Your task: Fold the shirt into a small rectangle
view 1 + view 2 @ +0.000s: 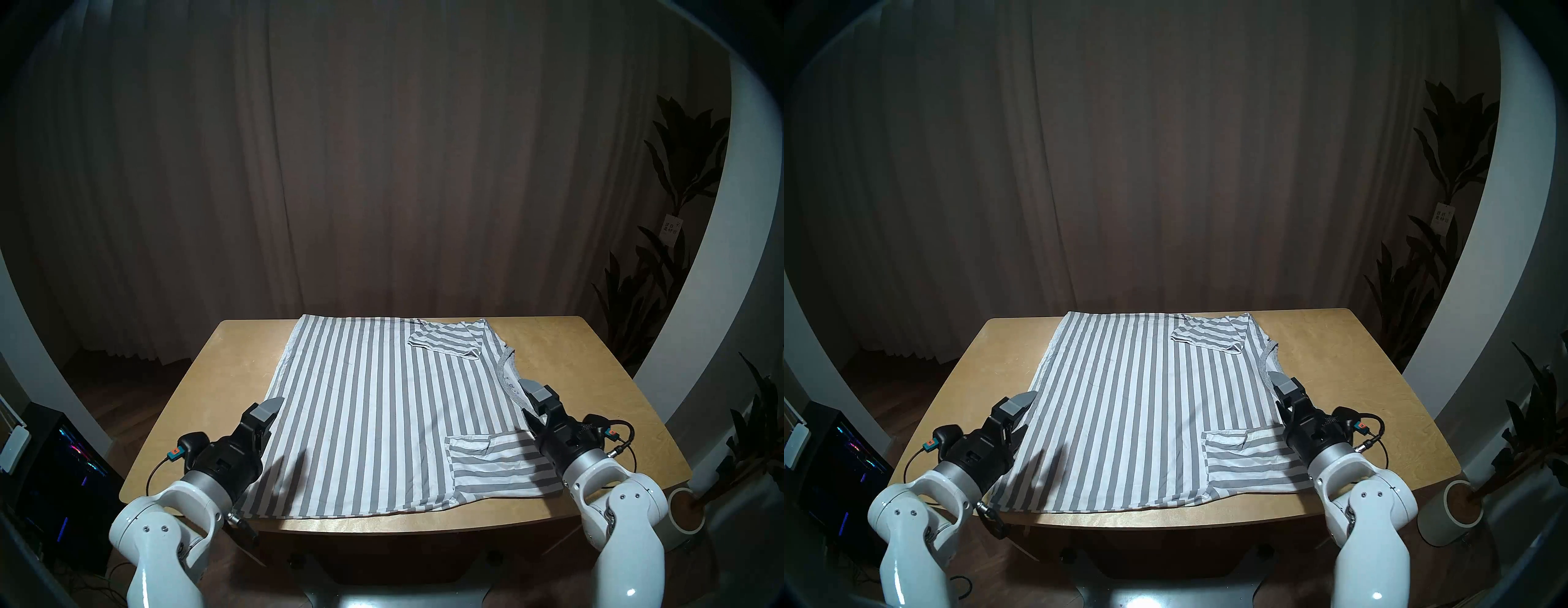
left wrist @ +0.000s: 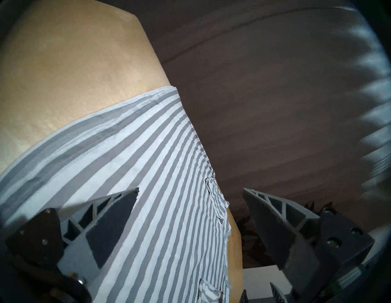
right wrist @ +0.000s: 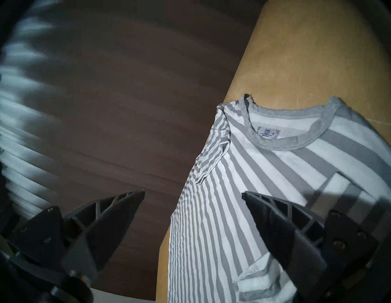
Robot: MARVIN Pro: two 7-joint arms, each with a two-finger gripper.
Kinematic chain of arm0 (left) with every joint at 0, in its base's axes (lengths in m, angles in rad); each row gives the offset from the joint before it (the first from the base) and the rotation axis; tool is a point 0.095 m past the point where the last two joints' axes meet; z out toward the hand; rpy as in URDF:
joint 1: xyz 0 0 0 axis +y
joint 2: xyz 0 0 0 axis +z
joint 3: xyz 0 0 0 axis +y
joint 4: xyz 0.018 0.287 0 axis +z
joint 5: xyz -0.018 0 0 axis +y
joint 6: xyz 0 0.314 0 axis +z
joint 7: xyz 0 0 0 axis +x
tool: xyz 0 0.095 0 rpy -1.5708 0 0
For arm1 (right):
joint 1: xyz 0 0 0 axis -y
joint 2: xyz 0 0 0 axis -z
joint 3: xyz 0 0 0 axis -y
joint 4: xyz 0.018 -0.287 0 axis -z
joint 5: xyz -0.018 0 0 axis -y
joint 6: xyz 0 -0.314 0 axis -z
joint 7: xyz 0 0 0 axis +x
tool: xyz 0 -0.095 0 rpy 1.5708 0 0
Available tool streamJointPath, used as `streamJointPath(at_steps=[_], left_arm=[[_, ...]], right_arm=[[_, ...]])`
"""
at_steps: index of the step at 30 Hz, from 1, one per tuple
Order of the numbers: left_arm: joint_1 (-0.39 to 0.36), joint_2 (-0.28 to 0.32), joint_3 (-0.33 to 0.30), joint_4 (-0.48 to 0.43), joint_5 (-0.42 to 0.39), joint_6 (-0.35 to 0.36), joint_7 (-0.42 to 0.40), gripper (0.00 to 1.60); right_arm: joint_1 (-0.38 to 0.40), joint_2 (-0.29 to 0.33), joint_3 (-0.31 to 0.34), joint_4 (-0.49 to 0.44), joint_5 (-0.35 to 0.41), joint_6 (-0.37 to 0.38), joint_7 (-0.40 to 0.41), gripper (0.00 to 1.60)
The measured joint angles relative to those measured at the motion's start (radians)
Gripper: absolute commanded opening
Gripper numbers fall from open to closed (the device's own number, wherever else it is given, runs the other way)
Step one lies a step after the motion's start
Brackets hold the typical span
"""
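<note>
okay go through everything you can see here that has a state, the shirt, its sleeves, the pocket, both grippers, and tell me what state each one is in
shirt: spread flat on the table, neck toward the robot's right.
far sleeve: folded in over the body.
near sleeve: folded in over the body.
neckband: lying flat, label showing.
left gripper: open, holding nothing.
right gripper: open, holding nothing.
</note>
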State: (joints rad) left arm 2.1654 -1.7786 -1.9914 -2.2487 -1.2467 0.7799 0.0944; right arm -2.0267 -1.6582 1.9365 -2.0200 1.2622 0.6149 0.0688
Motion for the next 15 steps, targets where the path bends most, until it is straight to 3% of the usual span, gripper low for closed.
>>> streamJointPath(at_steps=[15], left_arm=[[0.034,-0.055,-0.085,-0.104,-0.210,0.119,0.250,1.60]], right_arm=[[-0.074,0.007,0.163,-0.002,0.232,0.180,-0.006,1.60]])
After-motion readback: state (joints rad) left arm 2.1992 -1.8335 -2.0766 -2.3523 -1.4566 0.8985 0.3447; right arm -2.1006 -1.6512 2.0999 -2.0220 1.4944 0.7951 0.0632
